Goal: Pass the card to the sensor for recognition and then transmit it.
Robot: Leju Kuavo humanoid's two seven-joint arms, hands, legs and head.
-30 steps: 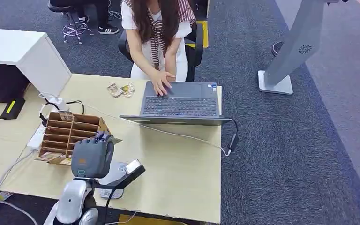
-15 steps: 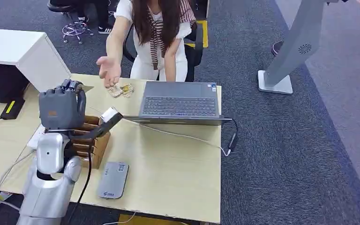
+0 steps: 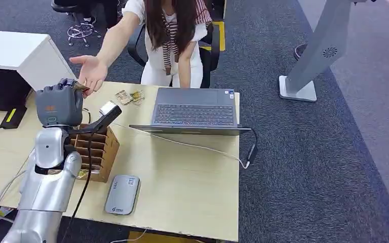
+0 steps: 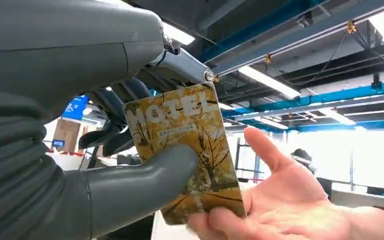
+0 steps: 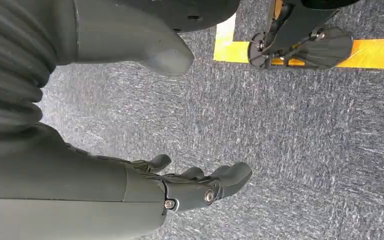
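My left hand (image 3: 59, 105) is raised over the back left of the desk and pinches a yellow hotel card (image 4: 190, 150) between thumb and fingers. In the head view the card's edge (image 3: 81, 87) pokes out past the hand. A seated person's open palm (image 3: 90, 71) reaches to the card, and in the left wrist view that person's fingers (image 4: 285, 210) touch its lower end. The grey card sensor (image 3: 122, 194) lies flat near the desk's front edge. My right hand (image 5: 200, 187) hangs over the carpet with nothing in it, fingers loosely extended.
A brown slotted card box (image 3: 97, 149) stands on the desk (image 3: 192, 182) beside my left arm. An open laptop (image 3: 195, 111) sits at the back, with loose cards (image 3: 130, 96) to its left. A white cabinet (image 3: 25, 58) stands at far left. Cables trail across the desk.
My left hand rose from the sensor at the desk's front to the back left with the card. The person lifted a hand off the laptop and stretched it out to the card.
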